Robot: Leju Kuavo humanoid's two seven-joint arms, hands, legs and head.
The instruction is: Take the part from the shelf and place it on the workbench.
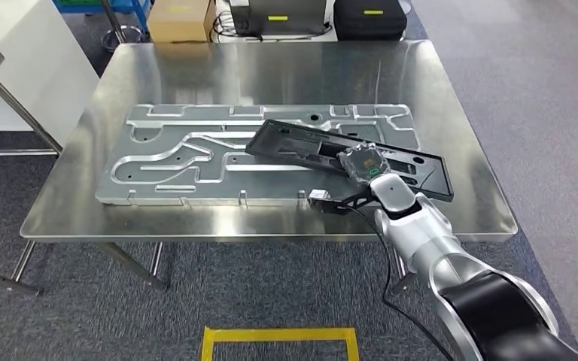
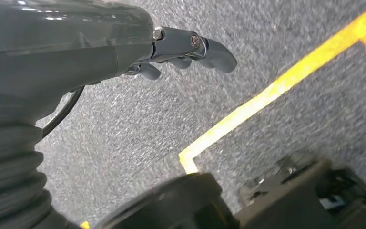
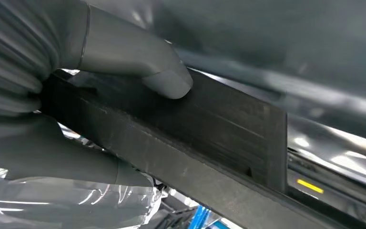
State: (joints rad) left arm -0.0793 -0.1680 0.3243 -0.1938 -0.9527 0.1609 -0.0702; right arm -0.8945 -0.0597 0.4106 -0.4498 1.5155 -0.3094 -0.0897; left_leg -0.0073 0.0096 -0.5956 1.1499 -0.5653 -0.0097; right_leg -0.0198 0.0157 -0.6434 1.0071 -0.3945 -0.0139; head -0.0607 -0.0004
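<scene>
Gripping the middle of the long black frame part (image 1: 346, 150), the right hand (image 1: 365, 165) holds it slanting over the grooved aluminium plate (image 1: 165, 154) toward the counter's (image 1: 271, 68) far-left corner, while the left hand (image 2: 186, 47) hangs empty over the floor, fingers loosely curled.

**Steel desk on grey carpet**

A shiny metal desk (image 1: 120, 218) on slanted legs stands on grey carpet (image 1: 542, 90). Yellow tape (image 1: 280, 334) marks a square on the floor just in front of it. Behind the desk sit a cardboard box (image 1: 182, 19) and black cases (image 1: 369, 19); a white cabinet (image 1: 26, 68) stands to the left
</scene>
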